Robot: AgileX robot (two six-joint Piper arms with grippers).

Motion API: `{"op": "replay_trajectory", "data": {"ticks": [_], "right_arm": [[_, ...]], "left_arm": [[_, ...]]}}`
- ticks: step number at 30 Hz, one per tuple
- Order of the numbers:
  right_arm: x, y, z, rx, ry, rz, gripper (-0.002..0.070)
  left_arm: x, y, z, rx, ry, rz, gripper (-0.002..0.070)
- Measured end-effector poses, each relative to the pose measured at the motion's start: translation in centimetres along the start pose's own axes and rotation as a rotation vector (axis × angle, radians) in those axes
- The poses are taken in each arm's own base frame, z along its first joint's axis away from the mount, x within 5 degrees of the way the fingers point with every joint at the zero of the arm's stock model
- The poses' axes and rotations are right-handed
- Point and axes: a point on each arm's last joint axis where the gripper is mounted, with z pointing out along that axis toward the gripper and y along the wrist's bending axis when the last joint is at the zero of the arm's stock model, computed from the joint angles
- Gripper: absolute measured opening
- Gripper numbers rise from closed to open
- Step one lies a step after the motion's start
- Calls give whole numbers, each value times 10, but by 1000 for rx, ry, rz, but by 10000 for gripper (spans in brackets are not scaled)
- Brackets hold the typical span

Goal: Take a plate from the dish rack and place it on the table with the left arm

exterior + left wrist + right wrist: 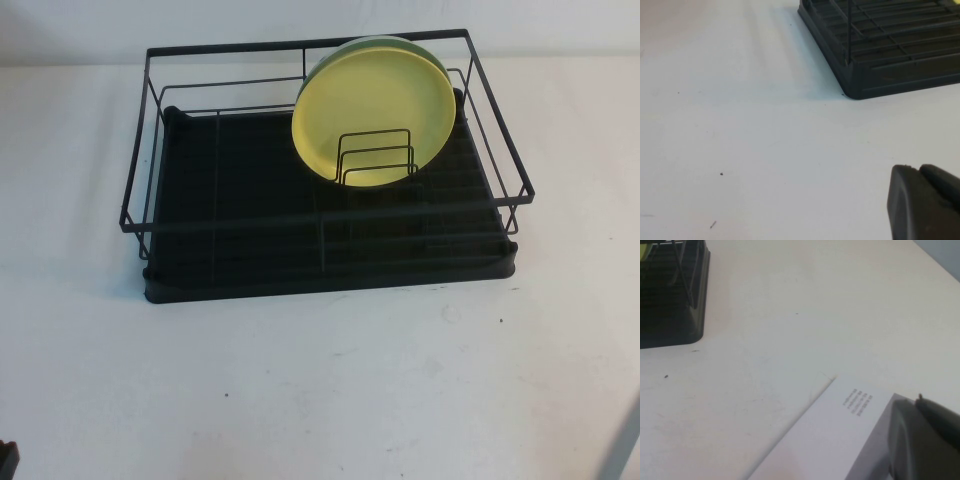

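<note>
The pale yellow plate (375,105) stands on edge in the dish rack (300,280), towards its back right, leaning behind small wire dividers (377,158). A mint-blue plate (372,41) stands right behind it, only its top edge showing. My left gripper (920,168) is shut and empty, low over the white table (300,390), apart from the rack's corner (860,85). My right gripper (916,401) is shut and empty, over a white printed sheet (840,440), far from the rack's other corner (675,320). In the high view only a dark bit of the left arm (8,458) shows at the bottom left corner.
The rack's tall wire frame (330,215) rings the plates on all sides. The white sheet with small print lies on the table at the right, by the right gripper. A grey edge (625,445) shows at the high view's bottom right corner.
</note>
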Motion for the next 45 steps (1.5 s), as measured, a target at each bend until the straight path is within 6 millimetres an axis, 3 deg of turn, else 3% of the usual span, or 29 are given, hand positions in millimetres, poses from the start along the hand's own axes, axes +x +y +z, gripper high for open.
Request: {"op": "replay_trajectory", "data": {"ticks": [40,42,45], "right_arm": [[0,0,0,-2,0,5,-20],[0,0,0,-2,0,5,-20],[0,0,0,-2,0,5,-20]], "left_arm": [[0,0,0,0,-3,-4,-4],[-2,-1,0,10,-23,-75,-5],[-12,-3,-1,60,-131,-428,-5]]}}
